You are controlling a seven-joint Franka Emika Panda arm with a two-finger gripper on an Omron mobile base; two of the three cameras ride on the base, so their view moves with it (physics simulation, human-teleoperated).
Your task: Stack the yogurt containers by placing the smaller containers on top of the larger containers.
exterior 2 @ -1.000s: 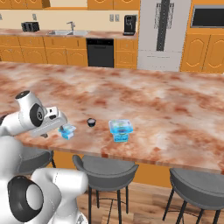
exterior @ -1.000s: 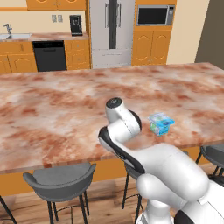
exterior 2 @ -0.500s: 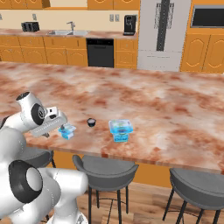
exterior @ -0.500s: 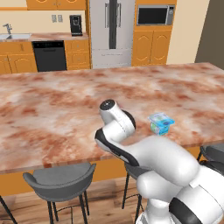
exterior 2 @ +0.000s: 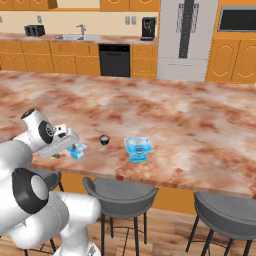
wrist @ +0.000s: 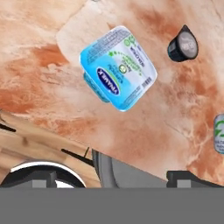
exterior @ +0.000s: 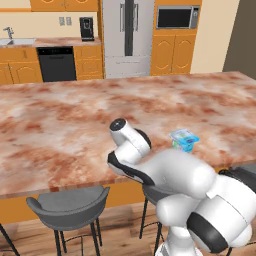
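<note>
The small light-blue and white pack (wrist: 118,68) lies on the marble counter, seen from straight above in the hand view. My gripper (exterior 2: 64,148) hovers just over and left of this pack (exterior 2: 76,150), near the counter's front edge; its fingers are not clear enough to read and hold nothing. The tiny dark round cup (exterior 2: 104,139) stands a little to the right of the small pack, also visible as the cup (wrist: 183,43). The wide green-marked pack (exterior 2: 137,148) sits further right, apart from both; it shows as the pack (exterior: 184,140) and at the edge as the pack (wrist: 219,133).
The marble counter (exterior 2: 165,115) stretches far back and to both sides. Grey bar stools (exterior 2: 120,192) stand below its front edge, with another stool (exterior: 67,205) to the left. My own arm (exterior: 130,145) blocks the small pack in the left base view.
The hand has come down and slightly forward over the small pack. The three containers have not moved.
</note>
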